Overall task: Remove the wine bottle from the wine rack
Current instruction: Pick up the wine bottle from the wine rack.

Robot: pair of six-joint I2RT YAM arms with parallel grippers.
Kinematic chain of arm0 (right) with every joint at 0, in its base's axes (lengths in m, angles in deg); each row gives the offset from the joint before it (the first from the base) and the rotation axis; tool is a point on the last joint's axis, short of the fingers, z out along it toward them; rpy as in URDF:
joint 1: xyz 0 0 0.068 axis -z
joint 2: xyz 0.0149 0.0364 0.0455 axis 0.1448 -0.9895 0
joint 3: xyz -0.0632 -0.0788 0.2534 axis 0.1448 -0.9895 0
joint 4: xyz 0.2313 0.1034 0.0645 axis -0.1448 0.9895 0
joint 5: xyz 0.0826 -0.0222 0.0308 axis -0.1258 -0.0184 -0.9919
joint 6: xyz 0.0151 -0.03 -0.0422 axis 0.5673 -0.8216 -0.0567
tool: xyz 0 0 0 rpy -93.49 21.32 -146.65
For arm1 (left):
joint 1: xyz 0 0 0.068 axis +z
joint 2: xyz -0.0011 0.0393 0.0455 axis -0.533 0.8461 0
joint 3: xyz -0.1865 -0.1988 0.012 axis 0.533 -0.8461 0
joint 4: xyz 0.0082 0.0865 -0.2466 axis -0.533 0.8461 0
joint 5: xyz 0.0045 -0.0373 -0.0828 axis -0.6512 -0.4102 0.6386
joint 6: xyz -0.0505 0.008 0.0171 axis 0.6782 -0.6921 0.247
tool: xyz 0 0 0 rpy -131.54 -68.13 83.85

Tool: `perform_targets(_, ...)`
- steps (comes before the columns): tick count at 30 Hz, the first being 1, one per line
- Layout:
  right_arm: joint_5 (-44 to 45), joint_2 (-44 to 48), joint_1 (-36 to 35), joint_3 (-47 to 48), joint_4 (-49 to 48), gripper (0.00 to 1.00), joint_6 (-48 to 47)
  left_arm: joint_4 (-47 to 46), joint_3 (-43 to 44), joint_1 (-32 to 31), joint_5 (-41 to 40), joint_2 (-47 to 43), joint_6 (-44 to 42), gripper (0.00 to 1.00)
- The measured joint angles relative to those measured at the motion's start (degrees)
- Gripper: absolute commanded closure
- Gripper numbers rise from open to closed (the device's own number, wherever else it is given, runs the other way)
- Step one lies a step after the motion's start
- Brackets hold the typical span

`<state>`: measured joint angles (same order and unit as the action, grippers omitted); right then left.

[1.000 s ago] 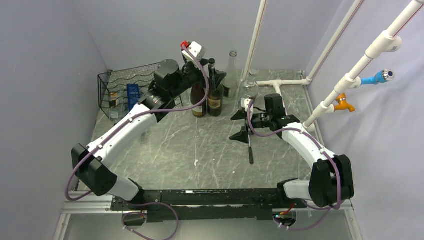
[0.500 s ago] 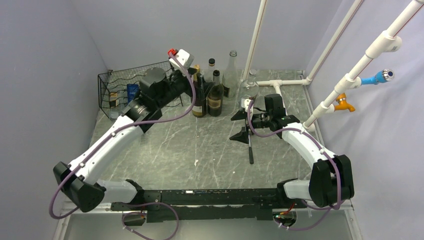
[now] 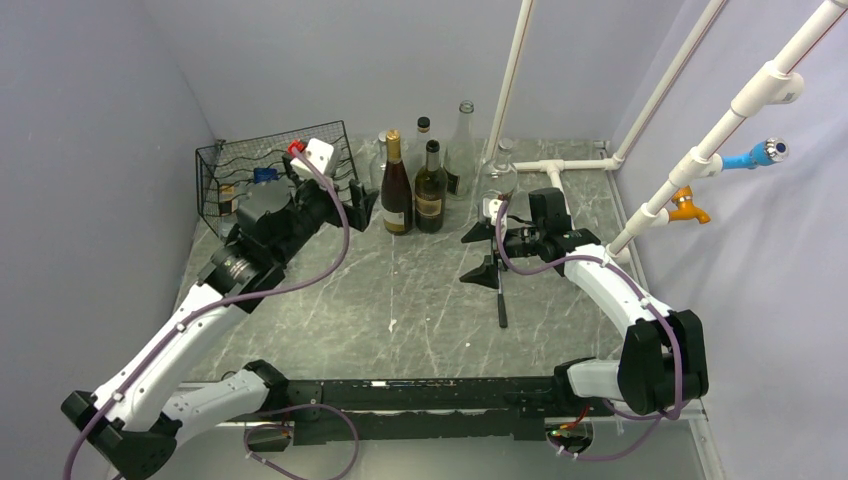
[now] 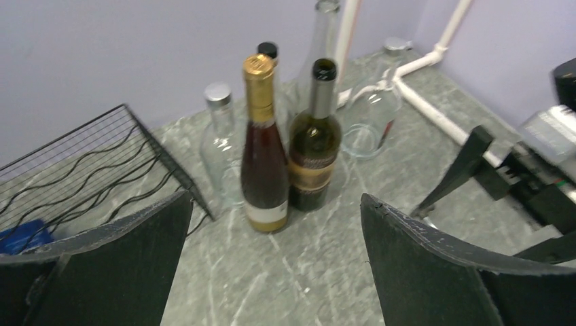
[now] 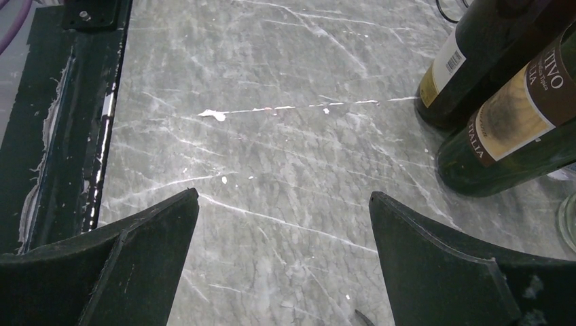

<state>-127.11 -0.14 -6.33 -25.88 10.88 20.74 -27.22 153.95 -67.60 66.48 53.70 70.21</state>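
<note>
Two end effectors: both mine, both spread wide with nothing between the fingers.
Left end effector: released and empty. I hold it raised above the worktop, just beside the rack's front right corner, facing the group of bottles.
Right end effector: released and empty, low over bare marbled worktop right of centre. It points left across the worktop, in front of the two nearest bottles.
Wine bottle: off the rack, upright on the worktop just to the right of it. It has dark red-brown glass, a gold foil top and a pale label near the base. Neither of my end effectors touches it.
Green bottle: upright, close against the wine bottle's right side, with a brown label round the body.
Rack: black wire with wavy shelves, at the far left of the worktop by the wall.
Inside the rack: a blue thing lies low down. Left of it is a labelled item that I cannot make out.
Behind the two bottles: a black-capped bottle and a tall clear bottle, both upright near the back wall.
Other glass: a silver-capped clear bottle stands between the rack and the wine bottle. A round clear flask stands to the right of the group.
Pipes: white, lying along the far right of the worktop and rising up the walls.
</note>
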Motion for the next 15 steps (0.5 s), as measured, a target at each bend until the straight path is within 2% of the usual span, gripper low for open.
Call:
perform_targets(9,-0.2,0.0,0.0,0.1,1.7,0.0,-1.4,2.8,-8.0,0.3,-9.2,-7.3,-1.0,0.01)
perform_targets(15,-1.9,0.5,0.1,1.0,3.6,0.0,-2.8,4.8,-11.4,0.5,-12.0,-11.6,-0.3,0.01)
